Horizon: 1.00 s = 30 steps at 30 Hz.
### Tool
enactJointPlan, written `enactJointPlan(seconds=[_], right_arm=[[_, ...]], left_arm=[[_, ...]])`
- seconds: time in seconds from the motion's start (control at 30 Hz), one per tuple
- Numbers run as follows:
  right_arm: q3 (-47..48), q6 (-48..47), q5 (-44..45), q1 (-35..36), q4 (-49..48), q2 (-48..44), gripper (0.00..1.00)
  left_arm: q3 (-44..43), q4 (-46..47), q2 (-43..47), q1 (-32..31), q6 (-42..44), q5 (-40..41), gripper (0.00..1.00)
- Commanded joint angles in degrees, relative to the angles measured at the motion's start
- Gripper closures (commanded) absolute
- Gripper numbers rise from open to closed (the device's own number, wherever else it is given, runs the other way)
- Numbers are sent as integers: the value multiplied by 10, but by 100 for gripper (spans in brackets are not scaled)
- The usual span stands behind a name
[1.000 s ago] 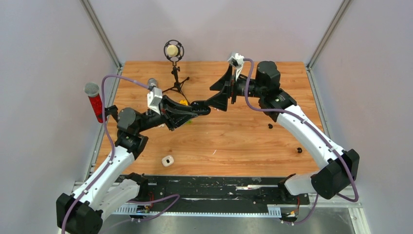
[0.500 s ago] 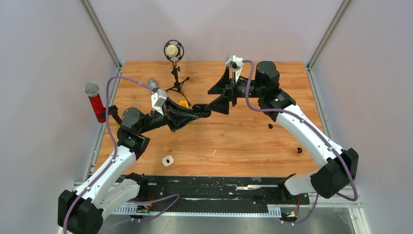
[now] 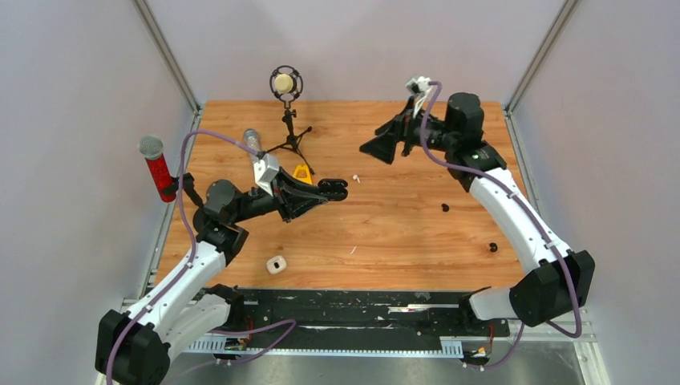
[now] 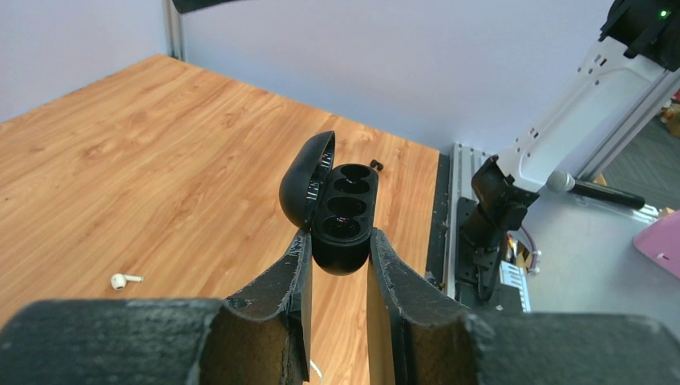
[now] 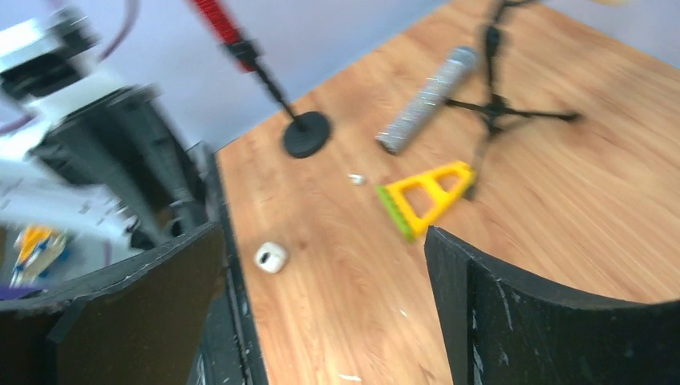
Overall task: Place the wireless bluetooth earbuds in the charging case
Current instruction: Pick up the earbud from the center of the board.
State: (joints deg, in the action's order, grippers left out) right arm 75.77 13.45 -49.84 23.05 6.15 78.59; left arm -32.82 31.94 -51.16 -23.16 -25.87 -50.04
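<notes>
Left pincer: narrow, clamped on the base of the black charging case, held above the counter
Black charging case: lid hinged open, dark wells showing
White earbud: lying loose on the counter, just beyond the left pincer, touching nothing
White case: on the counter near its front edge, well apart from both pincers
Right pincer: wide, holding nothing, raised over the far side of the counter

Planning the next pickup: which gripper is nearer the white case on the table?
Left. Left gripper, shut on a black case, is mid-table beyond the white case; right gripper hangs open near the far edge.
</notes>
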Motion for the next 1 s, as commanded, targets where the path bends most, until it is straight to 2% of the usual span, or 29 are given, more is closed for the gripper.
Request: enactJointPlan(seconds=[0.0,0.27,0.37,0.47,0.6,0.97], right_arm=[[-7,51,114,-92,85,-24,4],[-106,121,240,-303,202,31,22],[-131,128,269,-353,219,78,28],[-137,110,318,-357,228,132,35],[-123,110,311,-357,242,200,50],[-173,100,363,-353,257,181,56]], left_arm=[[9,30,11,3,48,-16,100],[34,52,24,5,55,-25,100],[44,44,37,6,71,-14,100],[55,42,50,6,80,-1,100],[68,46,67,8,90,6,100],[82,58,75,15,89,7,100]])
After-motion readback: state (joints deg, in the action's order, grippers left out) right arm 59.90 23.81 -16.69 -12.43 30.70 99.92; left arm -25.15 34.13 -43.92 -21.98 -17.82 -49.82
